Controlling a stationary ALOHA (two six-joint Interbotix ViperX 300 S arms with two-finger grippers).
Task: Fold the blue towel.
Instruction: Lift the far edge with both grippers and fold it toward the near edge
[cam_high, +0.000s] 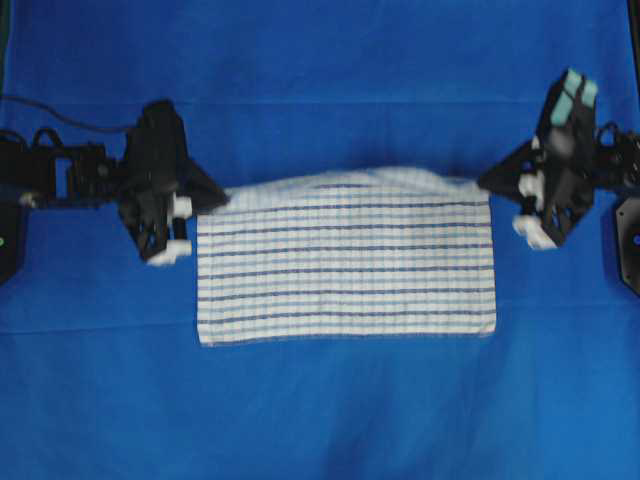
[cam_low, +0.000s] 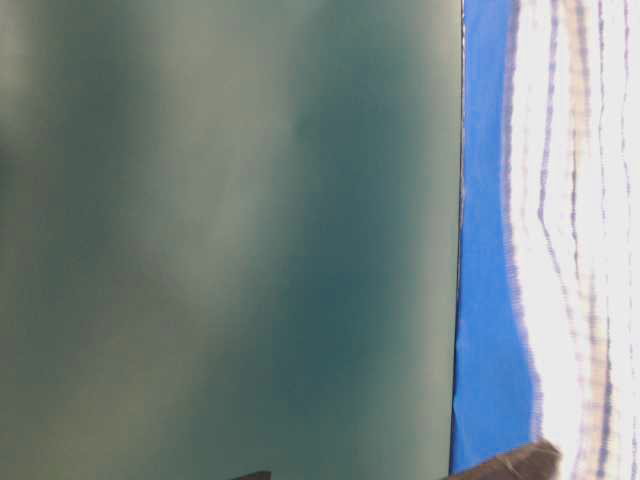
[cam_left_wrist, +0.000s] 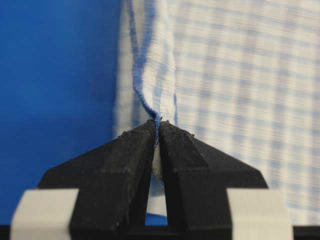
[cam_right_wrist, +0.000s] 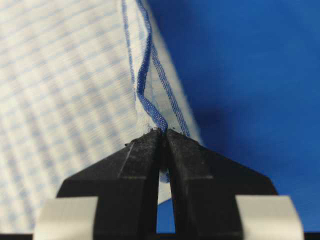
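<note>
The blue towel (cam_high: 345, 265), white with thin blue stripes, lies at the middle of the blue table covering, its far edge lifted and stretched between my two grippers. My left gripper (cam_high: 222, 197) is shut on the towel's far left corner; in the left wrist view the blue hem (cam_left_wrist: 150, 107) runs into the closed black fingertips (cam_left_wrist: 135, 150). My right gripper (cam_high: 484, 184) is shut on the far right corner; in the right wrist view the hem (cam_right_wrist: 150, 107) is pinched between its fingertips (cam_right_wrist: 187, 152). The towel also shows in the table-level view (cam_low: 580, 240).
The solid-blue table covering (cam_high: 320, 90) spreads all around the towel. The arms' black bases stand at the far left (cam_high: 10, 225) and far right (cam_high: 628, 240) edges. A dark green surface (cam_low: 230, 240) fills most of the table-level view.
</note>
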